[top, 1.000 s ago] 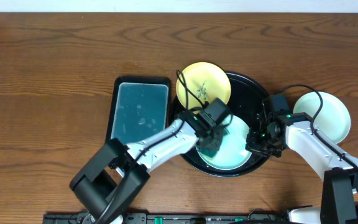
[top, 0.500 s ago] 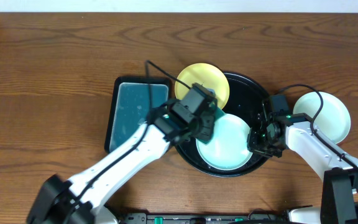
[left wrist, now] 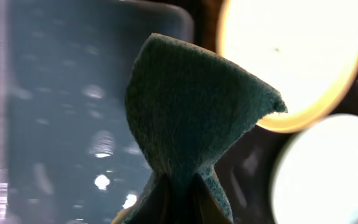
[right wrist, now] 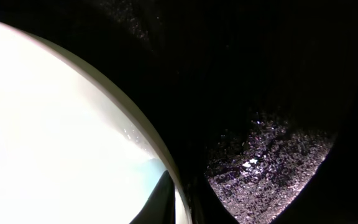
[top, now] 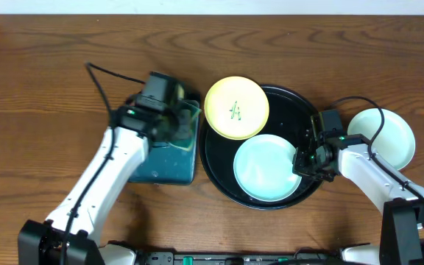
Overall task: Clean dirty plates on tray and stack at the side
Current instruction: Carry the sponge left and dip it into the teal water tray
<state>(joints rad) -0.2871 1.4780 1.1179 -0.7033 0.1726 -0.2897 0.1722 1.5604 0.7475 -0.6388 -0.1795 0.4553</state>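
Mint plate (top: 266, 168) lies in the black tray (top: 291, 110), its right rim pinched between the right gripper's (top: 305, 163) fingers. Yellow plate (top: 236, 109) overlaps the upper-left rim of that tray. Left gripper (top: 178, 124), clamped on a cloth (left wrist: 191, 112), hangs over the teal tray (top: 160, 165). A pale plate (top: 385, 136) sits apart on bare table (top: 50, 73), far right.
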